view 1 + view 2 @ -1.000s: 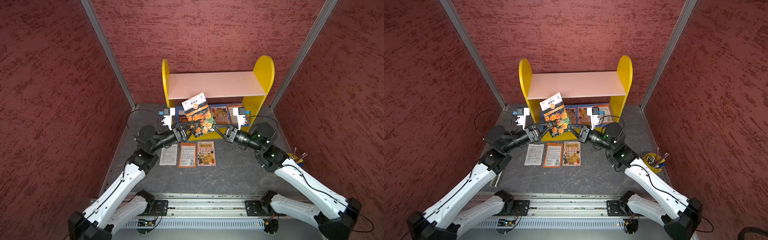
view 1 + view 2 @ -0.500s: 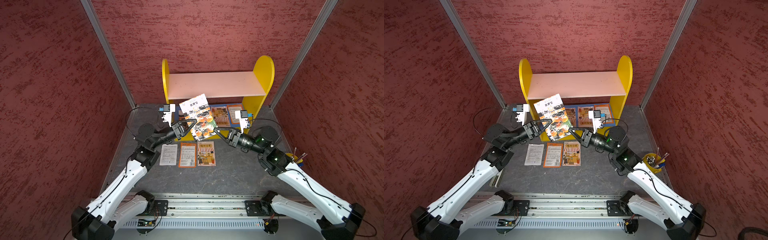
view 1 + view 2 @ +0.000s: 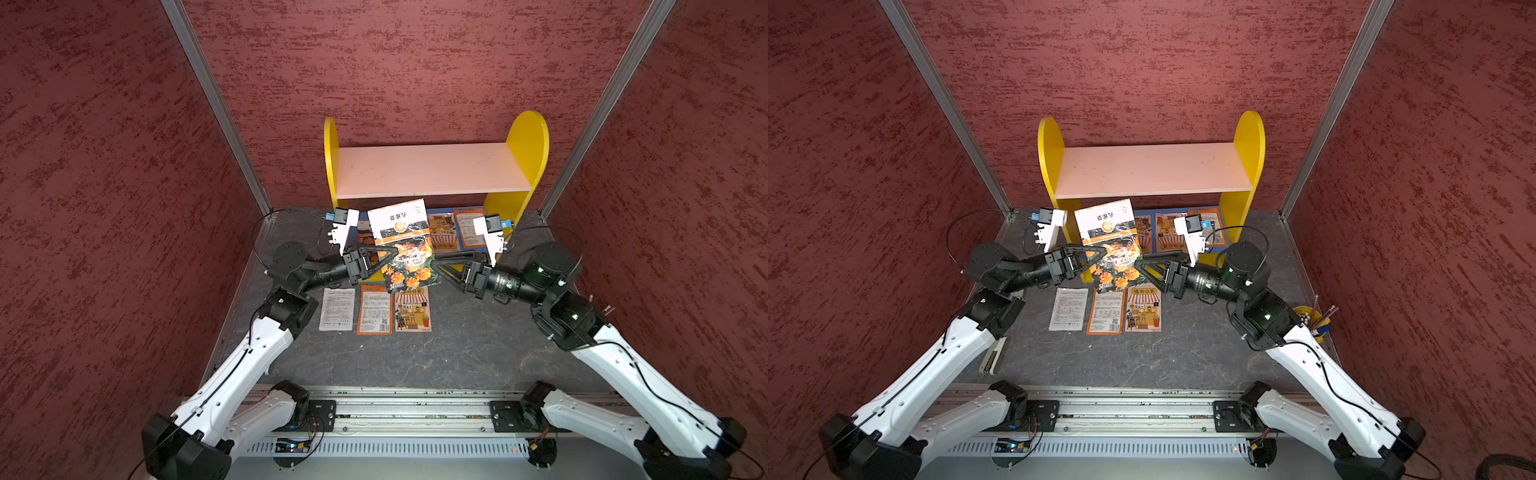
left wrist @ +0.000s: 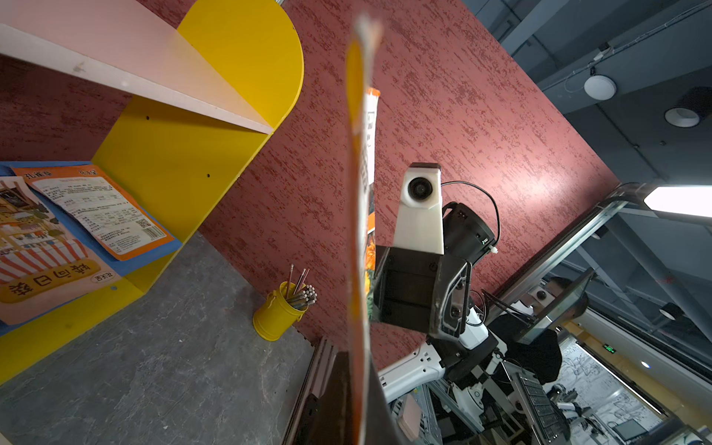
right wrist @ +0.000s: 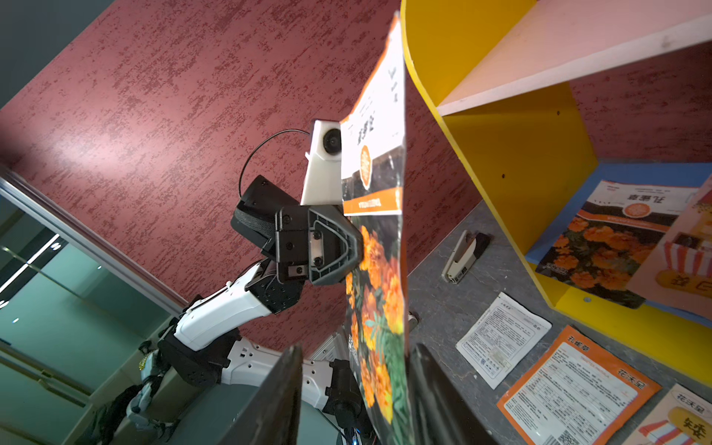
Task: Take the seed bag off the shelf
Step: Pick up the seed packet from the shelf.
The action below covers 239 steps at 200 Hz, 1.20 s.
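The seed bag (image 3: 405, 245) (image 3: 1113, 245), white at the top with orange flowers below, hangs in the air in front of the shelf (image 3: 428, 170) (image 3: 1154, 168). My left gripper (image 3: 395, 251) (image 3: 1102, 251) is shut on the bag's left side; in the left wrist view the bag (image 4: 356, 231) shows edge-on, rising from the shut left gripper (image 4: 356, 404). My right gripper (image 3: 434, 266) (image 3: 1138, 264) is open. In the right wrist view its two jaws stand apart on either side of the bag's edge (image 5: 379, 269). Other seed bags (image 3: 442, 230) (image 5: 605, 246) lie on the shelf's blue lower board (image 5: 616, 173).
Three packets (image 3: 337, 309) (image 3: 375, 309) (image 3: 412, 309) lie flat on the grey table in front of the shelf. A yellow pencil cup (image 3: 1308, 318) (image 4: 279, 316) stands at the right wall. A stapler (image 3: 992, 355) (image 5: 462, 256) lies at the left. Red walls close in three sides.
The left gripper has shut on the seed bag. The right gripper, which held the bag a second ago, has opened and drawn back a little. The bag now stands straighter.
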Motion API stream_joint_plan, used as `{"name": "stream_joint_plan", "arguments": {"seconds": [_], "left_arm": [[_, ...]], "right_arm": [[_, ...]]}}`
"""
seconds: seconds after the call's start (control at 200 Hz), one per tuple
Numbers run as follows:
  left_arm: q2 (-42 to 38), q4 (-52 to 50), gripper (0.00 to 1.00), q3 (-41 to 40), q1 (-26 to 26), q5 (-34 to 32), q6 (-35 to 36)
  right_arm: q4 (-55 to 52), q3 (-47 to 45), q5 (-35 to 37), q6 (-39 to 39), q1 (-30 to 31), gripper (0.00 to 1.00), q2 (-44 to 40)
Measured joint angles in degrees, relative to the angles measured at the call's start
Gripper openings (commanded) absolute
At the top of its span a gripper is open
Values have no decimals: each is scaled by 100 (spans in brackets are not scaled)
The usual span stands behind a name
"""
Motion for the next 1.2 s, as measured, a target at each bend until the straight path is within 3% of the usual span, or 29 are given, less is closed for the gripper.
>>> {"name": "stream_joint_plan", "arguments": {"seconds": [0.25,0.436,0.531,0.586,0.696,0.787,0.887,1.197], "left_arm": [[131,17,0,13,-162,229,-9],[192,24,0,33,-249,308,-9],[208,26,0,35,-260,315,2],[208,17,9,35,-264,317,26],[208,-87,53,44,-264,310,142],[201,-382,79,125,-256,271,313],[140,-957,100,291,-199,153,584],[-623,-3346,100,741,-33,-616,1858]], "right_arm": [[-170,94,-166,-136,0,37,245],[-256,94,-192,-216,0,8,317],[-306,96,-173,-251,0,0,315],[-352,98,-151,-273,0,0,308],[-476,101,-120,-297,0,0,275],[-669,103,-15,-348,0,0,219],[-1060,129,192,-457,-4,0,120],[-2614,94,1040,-815,-120,0,-216]]}}
